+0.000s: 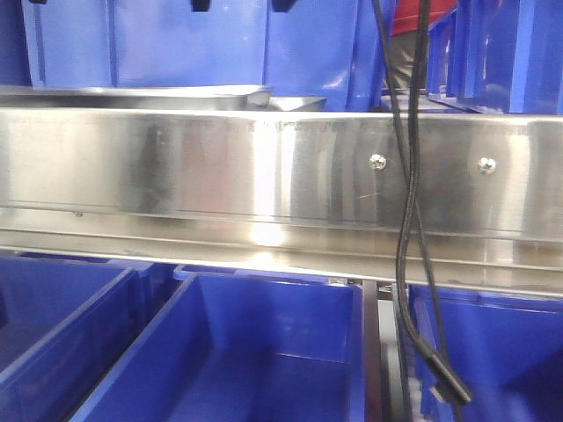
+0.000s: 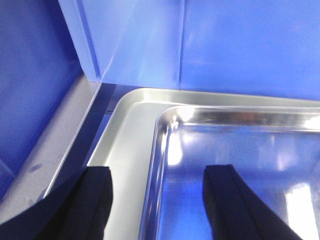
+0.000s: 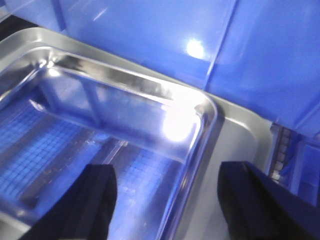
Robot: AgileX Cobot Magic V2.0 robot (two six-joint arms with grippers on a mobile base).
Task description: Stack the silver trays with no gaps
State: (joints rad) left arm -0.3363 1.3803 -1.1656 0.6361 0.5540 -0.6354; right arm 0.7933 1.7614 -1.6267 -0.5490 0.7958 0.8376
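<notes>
Left gripper [image 2: 160,170] and right gripper [image 3: 167,167], both spread, straddle the silver tray [image 2: 127,145] at its far corners; we risk skewing it by closing unevenly.

The table [image 2: 50,165] shows little bare surface. In the left wrist view a dull grey strip of it runs up the left of the frame, beside a dark gap along the tray's edge. In the front view its near side is faced by a long steel rail [image 1: 220,167] spanning the frame, with two screws [image 1: 378,161] right of centre. Above the rail, at upper left, the silver trays [image 1: 176,95] lie flat; only their rims show. In both wrist views a tray's rounded corner sits close to the blue bins [image 2: 225,45] standing just behind it.
</notes>
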